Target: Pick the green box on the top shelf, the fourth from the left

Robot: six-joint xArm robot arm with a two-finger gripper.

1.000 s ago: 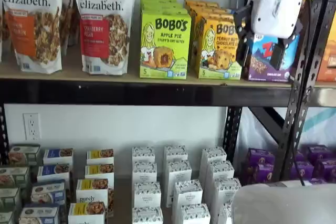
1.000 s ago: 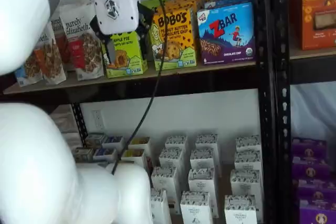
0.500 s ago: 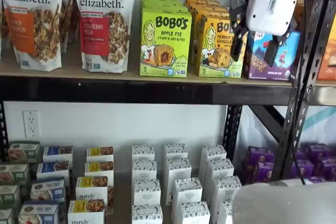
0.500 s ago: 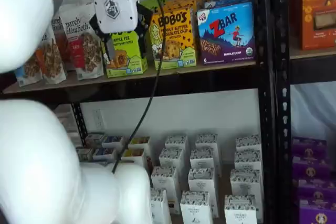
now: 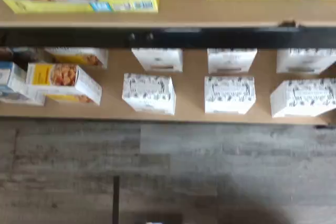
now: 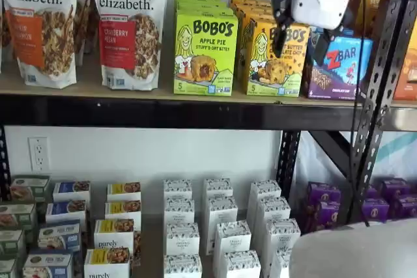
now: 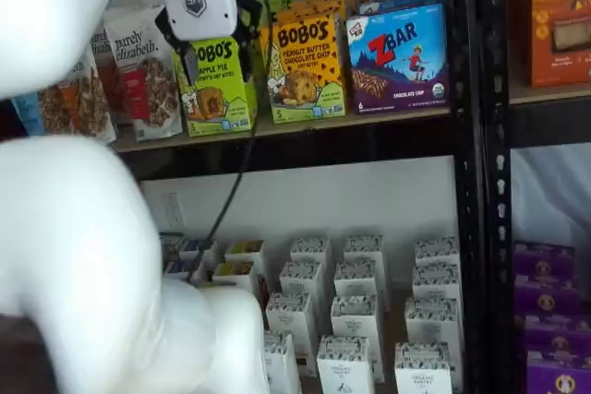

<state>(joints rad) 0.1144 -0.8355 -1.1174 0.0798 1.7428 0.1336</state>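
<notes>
The robot's hand (image 6: 300, 38) hung open in front of the top shelf (image 6: 163, 114), its two black fingers (image 6: 280, 36) plainly parted and holding nothing, the white body above them reaching to the upper edge in both shelf views. In a shelf view the hand (image 7: 214, 53) stood before the green box (image 7: 222, 88), one finger crossing the carton's left side; in a shelf view from the front it appeared further right, over the orange-yellow Bobo's box (image 6: 275, 60) and beside the blue ZBar box (image 6: 339, 66). The green box (image 6: 204, 52) stood upright at the shelf's front edge, facing out, with more green cartons lined up behind it, the cranberry pecan granola bag (image 6: 129, 27) to its left and the orange-yellow Bobo's box just beside it on the right. On the shelf below, rows of small white cartons (image 6: 219, 226) stood in columns, with purple boxes (image 6: 326, 203) off to the right. The wrist view looked down past the shelf's black front beam (image 5: 168, 37) to the white cartons (image 5: 149, 93) and a grey plank floor (image 5: 210, 171); the fingers did not show there
</notes>
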